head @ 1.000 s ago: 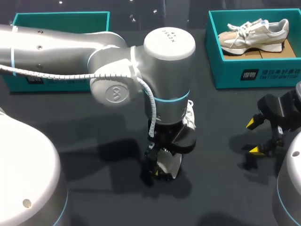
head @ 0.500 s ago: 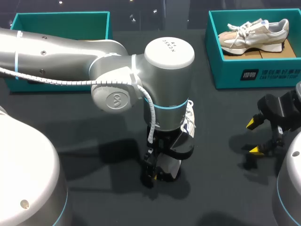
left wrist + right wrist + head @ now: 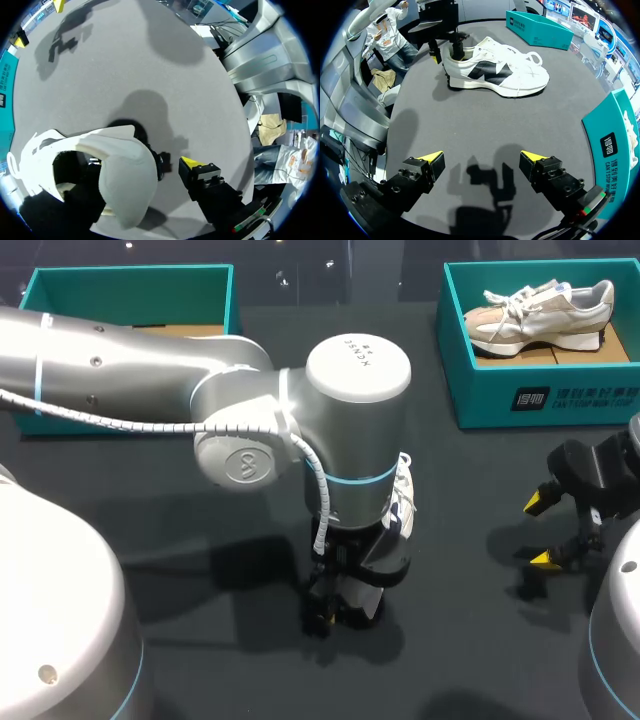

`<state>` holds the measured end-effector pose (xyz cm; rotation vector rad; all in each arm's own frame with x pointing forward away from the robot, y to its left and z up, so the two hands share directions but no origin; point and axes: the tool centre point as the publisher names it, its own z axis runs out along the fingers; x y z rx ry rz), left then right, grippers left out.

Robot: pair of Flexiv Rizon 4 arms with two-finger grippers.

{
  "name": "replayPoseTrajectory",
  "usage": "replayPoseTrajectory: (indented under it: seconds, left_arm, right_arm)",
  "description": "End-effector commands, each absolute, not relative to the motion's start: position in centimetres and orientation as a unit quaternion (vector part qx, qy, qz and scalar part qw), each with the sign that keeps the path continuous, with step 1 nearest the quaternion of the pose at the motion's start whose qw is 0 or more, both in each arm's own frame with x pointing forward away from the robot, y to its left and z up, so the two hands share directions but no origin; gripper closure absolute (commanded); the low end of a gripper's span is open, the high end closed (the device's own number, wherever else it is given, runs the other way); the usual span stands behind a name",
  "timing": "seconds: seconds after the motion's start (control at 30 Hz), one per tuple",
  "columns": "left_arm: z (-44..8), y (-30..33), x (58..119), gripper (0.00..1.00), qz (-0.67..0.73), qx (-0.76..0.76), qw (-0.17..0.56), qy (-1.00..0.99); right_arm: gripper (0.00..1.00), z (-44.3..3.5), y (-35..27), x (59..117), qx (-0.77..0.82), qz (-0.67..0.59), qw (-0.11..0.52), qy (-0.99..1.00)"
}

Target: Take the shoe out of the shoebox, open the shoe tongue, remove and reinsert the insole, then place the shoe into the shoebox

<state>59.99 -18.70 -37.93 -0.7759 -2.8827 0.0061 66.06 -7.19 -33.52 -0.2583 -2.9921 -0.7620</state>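
Note:
A white shoe with black side panels point(image 3: 495, 70) lies on the dark table, its toe pointing away from my left gripper point(image 3: 445, 50). In the head view my left arm hides most of the shoe point(image 3: 403, 495). My left gripper point(image 3: 335, 608) points down at the heel. Its fingers straddle the heel wall point(image 3: 125, 175): one reaches inside the shoe, and the other yellow fingertip point(image 3: 189, 161) stands outside with a small gap. My right gripper point(image 3: 542, 530) hangs open and empty near the table's right side, well apart from the shoe. Its yellow tips are spread wide point(image 3: 481, 159).
A teal shoebox point(image 3: 540, 400) at the back right holds a second, beige and white shoe point(image 3: 540, 310). Another teal shoebox point(image 3: 130, 280) stands at the back left. In the right wrist view, the near box's wall point(image 3: 615, 145) stands beside my right gripper.
My left gripper's fingers have drawn closer together around the heel, and the wrist has sunk slightly over the shoe. The right arm has not moved.

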Motion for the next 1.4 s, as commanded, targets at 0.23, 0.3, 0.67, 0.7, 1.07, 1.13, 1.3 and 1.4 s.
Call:
replayPoseTrajectory:
  seconds: [0.23, 0.3, 0.67, 0.7, 1.07, 1.13, 1.3, 1.4]
  left_arm:
    - [-38.5, -18.7, 59.8, 0.55, -0.004, -0.257, 0.082, -0.963]
    - [-38.5, -18.7, 59.8, 0.62, -0.005, -0.257, 0.084, -0.963]
    - [-38.3, -18.1, 59.4, 1.0, 0.0, -0.255, 0.093, -0.962]
    - [-38.2, -18.0, 59.4, 1.0, 0.002, -0.256, 0.094, -0.962]
    - [-35.9, -16.7, 60.2, 1.0, 0.016, -0.234, 0.093, -0.968]
    - [-35.1, -16.2, 60.3, 1.0, 0.016, -0.231, 0.091, -0.969]
    - [-33.1, -15.2, 61.0, 1.0, 0.008, -0.217, 0.079, -0.973]
    - [-32.2, -14.8, 61.4, 1.0, 0.006, -0.209, 0.079, -0.975]
  right_arm:
    - [0.0, -33.5, -7.2, 65.9, -0.083, -0.245, 0.02, -0.966]
    - [0.0, -33.5, -7.2, 65.9, -0.083, -0.245, 0.02, -0.966]
    - [0.0, -33.5, -7.2, 65.9, -0.083, -0.245, 0.02, -0.966]
    - [0.0, -33.5, -7.2, 65.9, -0.083, -0.245, 0.02, -0.966]
    - [0.0, -33.5, -7.2, 65.9, -0.083, -0.245, 0.02, -0.966]
    - [0.0, -33.5, -7.2, 65.9, -0.083, -0.245, 0.02, -0.966]
    - [0.0, -33.5, -7.2, 65.9, -0.083, -0.245, 0.02, -0.966]
    - [0.0, -33.5, -7.2, 65.9, -0.083, -0.245, 0.02, -0.966]
